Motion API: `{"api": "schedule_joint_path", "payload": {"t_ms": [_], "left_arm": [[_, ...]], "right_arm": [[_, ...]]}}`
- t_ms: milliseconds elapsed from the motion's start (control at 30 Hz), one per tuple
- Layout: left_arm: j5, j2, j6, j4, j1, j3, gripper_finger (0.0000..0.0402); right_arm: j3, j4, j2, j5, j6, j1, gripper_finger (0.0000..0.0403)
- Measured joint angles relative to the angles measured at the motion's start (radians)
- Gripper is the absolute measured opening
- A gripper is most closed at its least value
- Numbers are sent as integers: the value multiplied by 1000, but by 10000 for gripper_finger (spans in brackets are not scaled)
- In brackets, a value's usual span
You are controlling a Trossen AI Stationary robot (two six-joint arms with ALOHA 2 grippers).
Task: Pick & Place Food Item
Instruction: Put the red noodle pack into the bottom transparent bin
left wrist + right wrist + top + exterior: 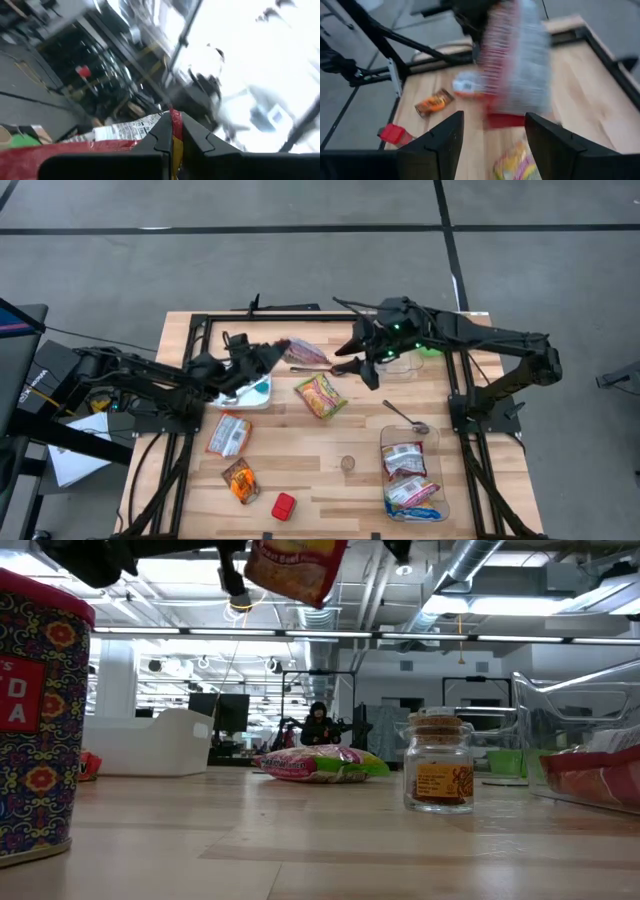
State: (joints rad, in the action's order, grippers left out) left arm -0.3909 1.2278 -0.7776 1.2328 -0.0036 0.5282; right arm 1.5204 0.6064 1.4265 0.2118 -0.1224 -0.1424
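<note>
The patterned canister (35, 720) looms nearest; left gripper (278, 352) jaws clamp a snack packet (305, 352), right gripper (350, 363) jaws gape empty.

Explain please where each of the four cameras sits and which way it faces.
High view: above, facing straight down on the light wooden table; both dark arms show.
Low view: at table-top height, facing level across to the room; the red crinkly snack packet hangs above.
Left wrist view: on the left arm; the left gripper pinches that packet.
Right wrist view: on the right arm; the open right gripper faces the packet.
Shared: the low view and both wrist views show the packet.
</note>
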Motion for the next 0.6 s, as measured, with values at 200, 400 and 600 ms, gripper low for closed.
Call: {"api": "schedule_joint_path", "payload": {"t_ms": [200,400,600], "left_arm": [[-126,0,-21,65,0,0,5],[-141,-2,-27,69,0,36,5],[-141,-2,-9,63,0,77,5]], "right_arm": [[0,-102,0,-63,41,20,205],[0,-133,0,-173,78,18,205],[0,-151,0,-224,119,16,205]]}}
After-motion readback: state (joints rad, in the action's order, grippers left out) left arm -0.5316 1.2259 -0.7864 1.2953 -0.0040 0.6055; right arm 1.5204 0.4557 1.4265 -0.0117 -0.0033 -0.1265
